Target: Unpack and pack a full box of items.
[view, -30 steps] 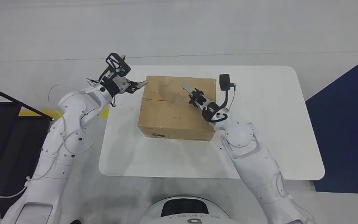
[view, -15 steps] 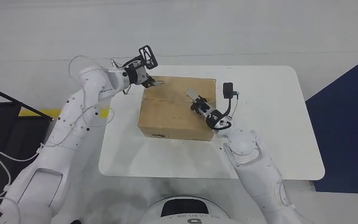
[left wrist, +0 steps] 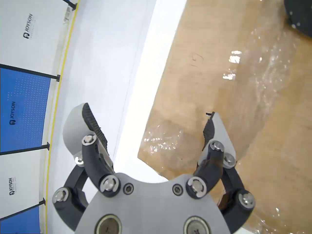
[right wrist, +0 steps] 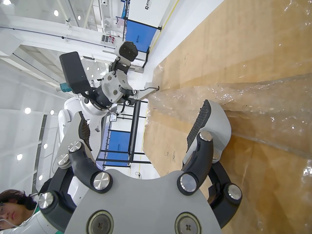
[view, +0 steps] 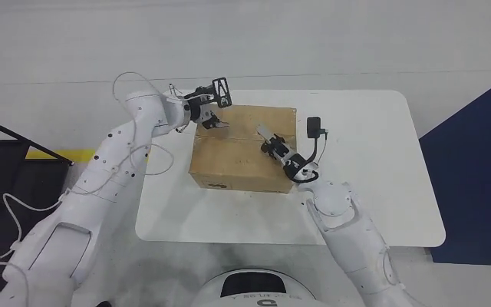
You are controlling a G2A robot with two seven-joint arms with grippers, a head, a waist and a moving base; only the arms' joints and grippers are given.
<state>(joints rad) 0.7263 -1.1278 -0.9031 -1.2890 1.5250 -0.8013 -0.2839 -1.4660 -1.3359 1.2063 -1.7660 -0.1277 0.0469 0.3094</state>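
Note:
A closed brown cardboard box (view: 242, 150) stands on the white table (view: 368, 192), its top seam covered with clear tape (right wrist: 243, 98). My left gripper (view: 215, 122) is open at the box's far left edge. In the left wrist view, one of the left gripper's (left wrist: 151, 122) fingers hangs over the taped end of the seam (left wrist: 165, 137) and the other is beyond the edge. My right gripper (view: 264, 134) is open just above the middle of the box top. In the right wrist view, the right gripper (right wrist: 143, 118) has one finger (right wrist: 207, 113) over the tape. The box contents are hidden.
The table's right half and front strip are bare white surface. A black rack (view: 15, 169) stands on the floor beyond the table's left side, and a blue panel (view: 464, 153) beyond its right side.
The left arm has swung in from left of the box to its far left edge at the seam. The right gripper has drawn back slightly along the box top.

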